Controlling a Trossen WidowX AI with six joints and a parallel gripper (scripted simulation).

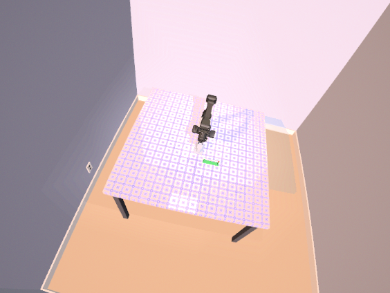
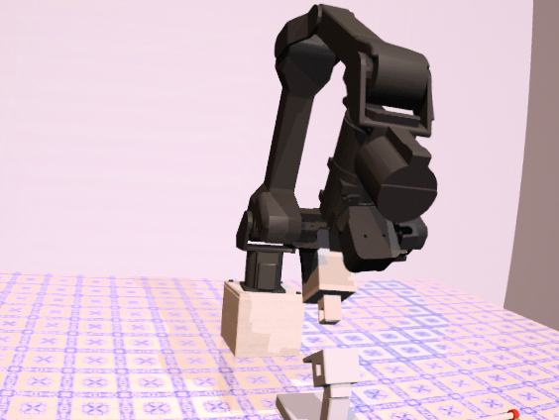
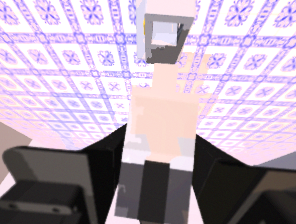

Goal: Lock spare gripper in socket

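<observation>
My gripper [image 1: 200, 142] [image 2: 328, 294] [image 3: 156, 127] is shut on the spare gripper [image 2: 338, 269] [image 3: 162, 120], a pale block with grey parts, held above the table. Its narrow spigot [image 2: 330, 308] [image 3: 165, 76] points down, with a side hole visible in the exterior view. The pale mount [image 1: 198, 148] [image 2: 317, 403] stands below; its socket [image 2: 342, 367] [image 3: 167, 7] is open and shows no pin. A visible gap separates spigot and socket in the exterior view. The red-headed lock pin [image 1: 218, 162] [image 2: 513, 414] lies at the green holder, mostly hidden.
The green holder [image 1: 211, 162] lies on the patterned table [image 1: 180, 180] [image 2: 124, 386], beside the mount and farther from the arm base. The arm's pale base block [image 2: 270, 324] stands behind the mount in the exterior view.
</observation>
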